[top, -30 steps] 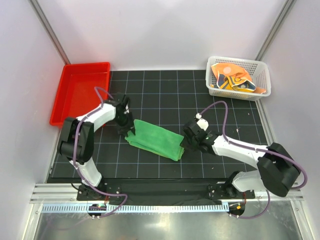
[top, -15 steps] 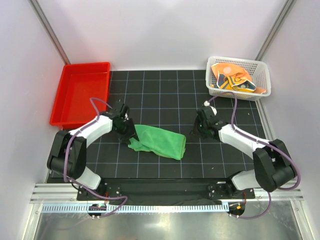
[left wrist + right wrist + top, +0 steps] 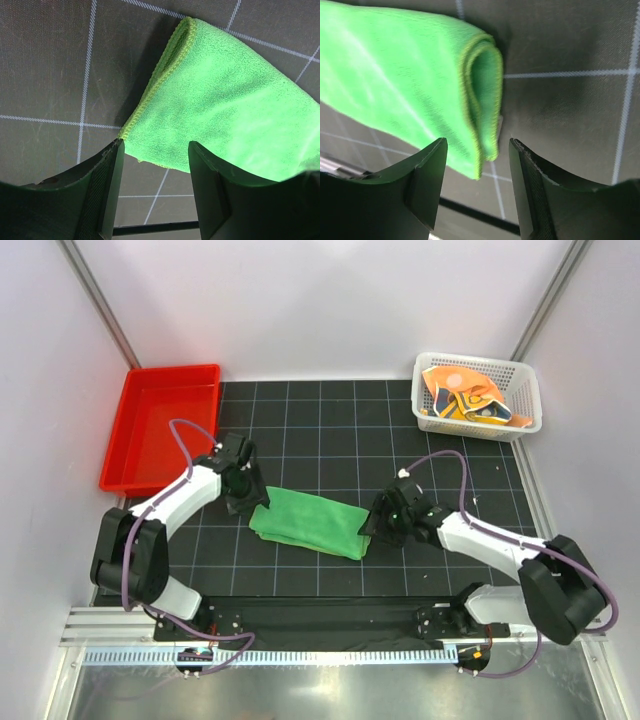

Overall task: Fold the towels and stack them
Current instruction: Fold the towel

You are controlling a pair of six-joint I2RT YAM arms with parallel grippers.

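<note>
Green towel point(image 3: 310, 523) lies folded into a long strip mid-desk, running from 10 o'clock down to 4 o'clock across the black gridded desk point(image 3: 330, 430). My left pincer point(image 3: 243, 500) sits at the strip's 9 o'clock end, and from my left wrist I see its jaws spread apart point(image 3: 155, 150), with the stitched corner of the towel point(image 3: 220, 100) flat on the desk beneath the gap and nothing pinched. Over at the 3 o'clock end, my right pincer point(image 3: 375, 525) hangs just above the cloth, and here too the jaws stand apart and empty point(image 3: 477, 145). The right wrist shows the rolled fold of the towel point(image 3: 395, 75) curling over on itself, its open loop facing 3 o'clock. Up at 10 o'clock from the towel is the red tray point(image 3: 160, 430), well apart. At 2 o'clock the white basket point(image 3: 478, 425) holds the orange towels point(image 3: 465, 395), crumpled together in a heap.
</note>
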